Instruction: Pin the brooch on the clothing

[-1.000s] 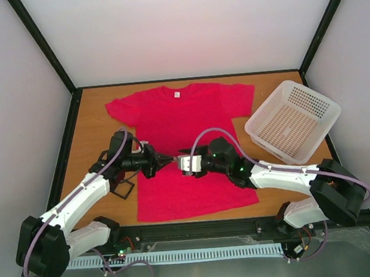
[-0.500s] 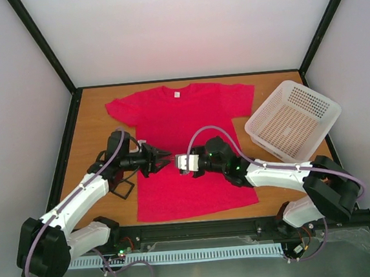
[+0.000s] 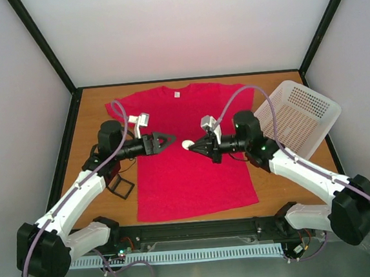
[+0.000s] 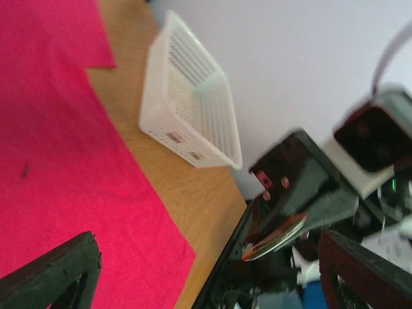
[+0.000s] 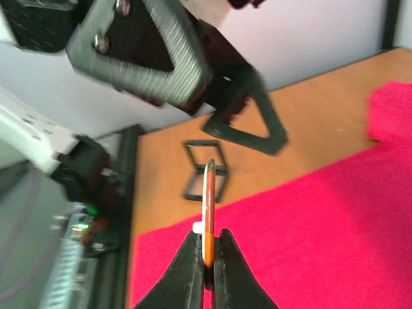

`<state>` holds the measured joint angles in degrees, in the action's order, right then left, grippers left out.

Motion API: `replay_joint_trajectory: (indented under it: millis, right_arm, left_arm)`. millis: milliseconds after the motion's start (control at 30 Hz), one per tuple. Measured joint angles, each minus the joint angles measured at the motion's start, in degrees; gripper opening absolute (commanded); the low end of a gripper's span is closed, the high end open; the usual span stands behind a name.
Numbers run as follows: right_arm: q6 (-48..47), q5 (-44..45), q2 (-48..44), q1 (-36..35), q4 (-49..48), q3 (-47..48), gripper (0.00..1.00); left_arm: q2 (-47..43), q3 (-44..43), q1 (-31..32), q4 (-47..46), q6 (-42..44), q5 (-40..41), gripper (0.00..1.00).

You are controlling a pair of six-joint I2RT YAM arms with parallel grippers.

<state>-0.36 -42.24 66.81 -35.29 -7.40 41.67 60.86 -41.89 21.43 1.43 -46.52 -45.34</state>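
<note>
The clothing (image 3: 187, 167), a crimson T-shirt, lies flat on the wooden table. Above its chest my right gripper (image 3: 196, 145) is shut on the brooch (image 3: 187, 145), a small pale disc with an orange face. In the right wrist view the brooch (image 5: 208, 206) stands edge-on between the pinched fingers (image 5: 187, 270). My left gripper (image 3: 170, 140) hangs open a short way left of it, touching nothing. From the left wrist the brooch (image 4: 277, 235) shows beyond the spread fingers (image 4: 58, 270), over the clothing (image 4: 58, 161).
A white perforated basket (image 3: 293, 119) stands at the right, also visible from the left wrist as the basket (image 4: 193, 109). A small black frame-like case (image 3: 121, 185) sits on the table left of the shirt, under the left arm.
The right gripper closed on the brooch and the left gripper opened and let it go. Both arms rose and moved toward the back, now only a little apart from each other.
</note>
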Motion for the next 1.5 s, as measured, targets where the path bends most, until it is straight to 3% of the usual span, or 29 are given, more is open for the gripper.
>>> replay_joint_trajectory:
  millis: [133, 267, 500, 600, 733, 967, 1033, 1100, 1200, 1400, 1500]
  right_arm:
    - [2.4, -12.6, 3.7, 1.2, 8.4, 8.1, 0.05]
    - [3.1, -18.1, 4.0, 1.2, 11.9, 9.7, 0.04]
    - [4.5, -22.6, 6.8, 1.2, 13.9, 11.4, 0.03]
    - [5.2, -23.3, 7.1, 1.2, 14.0, 11.5, 0.03]
    - [5.4, -23.8, 7.1, 1.2, 14.3, 11.9, 0.03]
    - [5.4, -24.1, 7.1, 1.2, 14.6, 12.7, 0.04]
    - [5.6, -24.1, 7.1, 1.3, 15.0, 12.7, 0.11]
    - [5.9, -23.3, 6.9, 1.4, 15.4, 12.9, 0.3]
    - [8.4, -19.3, 6.1, 1.4, 14.5, 12.5, 0.47]
    - [23.8, -13.4, 0.3, 1.3, -0.8, 3.3, 0.7]
    - [30.1, -10.3, -0.3, 0.6, -7.1, 1.5, 0.76]
  left_arm:
    - [-1.2, -0.3, 1.6, -2.0, 10.5, -6.3, 0.82]
    - [-1.2, -2.4, 2.8, -2.4, 15.9, -11.8, 0.68]
    - [-1.3, -2.7, 5.1, -2.9, 20.0, -16.4, 0.53]
    - [-1.3, -2.8, 5.4, -1.8, 21.5, -17.4, 0.4]
    - [0.1, -3.8, 5.7, 0.2, 23.4, -18.2, 0.34]
    - [2.9, -6.1, 6.3, 2.6, 25.5, -18.5, 0.01]
    - [3.0, -6.5, 6.4, 3.2, 26.6, -18.4, 0.01]
    - [3.0, -6.6, 6.5, 3.3, 26.8, -17.8, 0.01]
    - [2.1, -6.6, 6.6, 3.3, 26.3, -15.2, 0.01]
    - [-8.6, 0.2, 6.7, -6.2, 22.5, -5.4, 0.01]
    - [-12.9, 4.2, 6.7, -12.7, 21.0, -1.6, 0.01]
